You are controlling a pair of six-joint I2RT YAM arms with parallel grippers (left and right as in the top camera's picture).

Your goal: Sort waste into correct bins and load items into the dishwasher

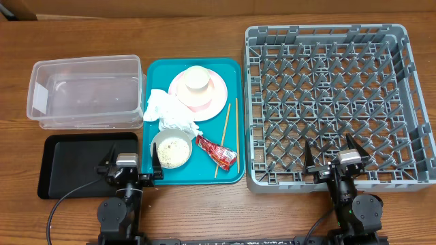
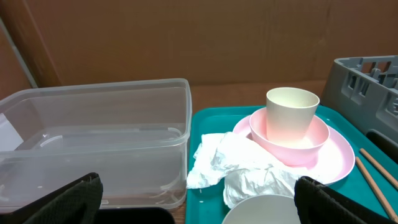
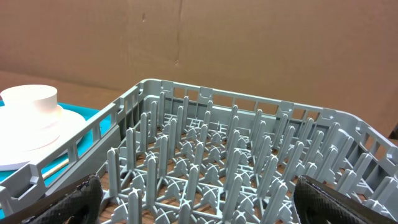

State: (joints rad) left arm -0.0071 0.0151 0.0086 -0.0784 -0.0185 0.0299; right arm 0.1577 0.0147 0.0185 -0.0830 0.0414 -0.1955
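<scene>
On teal tray (image 1: 197, 173), all waste (image 1: 167, 109) and dishes (image 1: 215, 96) sit unsorted; dish rack (image 1: 327, 102) holds 0 items; left gripper (image 1: 131, 165), right gripper (image 1: 334, 160) fingers apart, empty.

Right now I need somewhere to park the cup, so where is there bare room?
Free: the whole dish rack, the clear tub and the black tray hold nothing. Crowded: the teal tray, where napkin, plate stack, white bowl, sauce packet and chopsticks leave only small corners bare.
</scene>
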